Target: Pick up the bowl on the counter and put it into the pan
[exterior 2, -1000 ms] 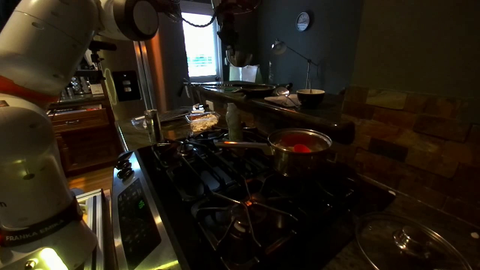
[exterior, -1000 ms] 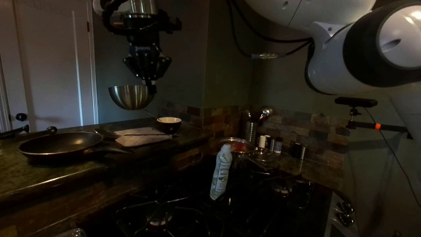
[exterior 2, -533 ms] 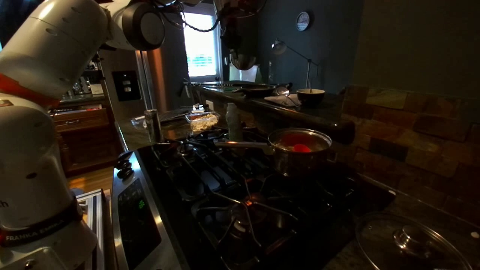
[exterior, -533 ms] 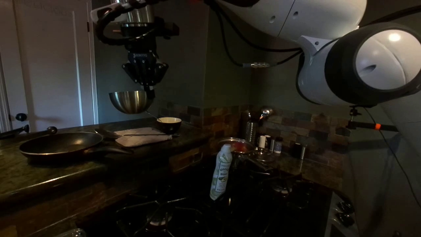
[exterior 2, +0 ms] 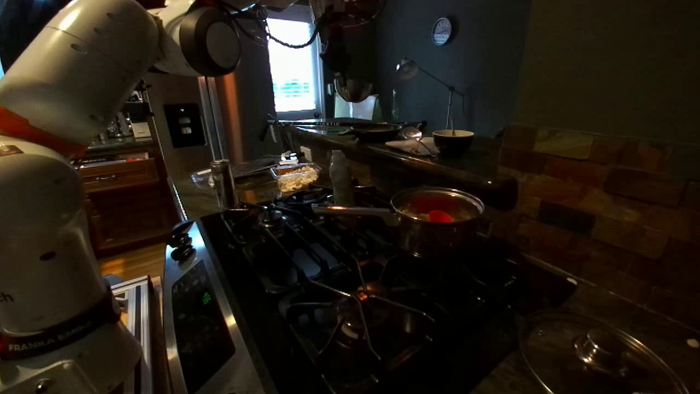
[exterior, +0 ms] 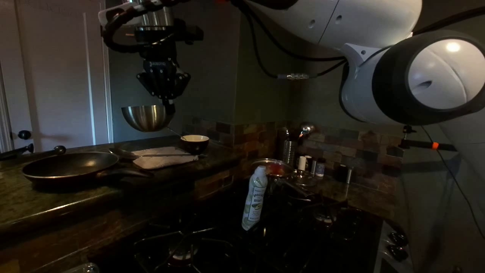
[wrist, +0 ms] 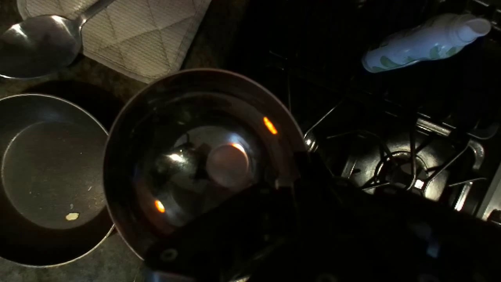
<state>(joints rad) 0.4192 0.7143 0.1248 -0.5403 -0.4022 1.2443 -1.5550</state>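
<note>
The small shiny steel bowl (exterior: 143,119) hangs in the air above the counter, open side up. It also shows in an exterior view (exterior 2: 354,91) and in the wrist view (wrist: 156,113). My gripper (exterior: 169,107) is shut on the bowl's rim; in the wrist view its dark fingers (wrist: 295,170) pinch the rim nearest the stove. The dark frying pan (exterior: 72,167) sits on the counter, to the left of and below the bowl. In the wrist view the pan (wrist: 47,168) lies left of the bowl, which overlaps its right edge and hides its handle.
A pale quilted pad (exterior: 165,159) with a large metal spoon (wrist: 39,45) lies beside the pan. A dark bowl with pale inside (exterior: 194,144) stands behind the pad. A spray bottle (exterior: 254,201) stands by the stove. A steel saucepan (exterior 2: 437,235) stands on the stove.
My gripper and the bowl have come down a little, then shifted slightly left toward the pan in an exterior view. The bowl stays gripped; the pan has not moved.
</note>
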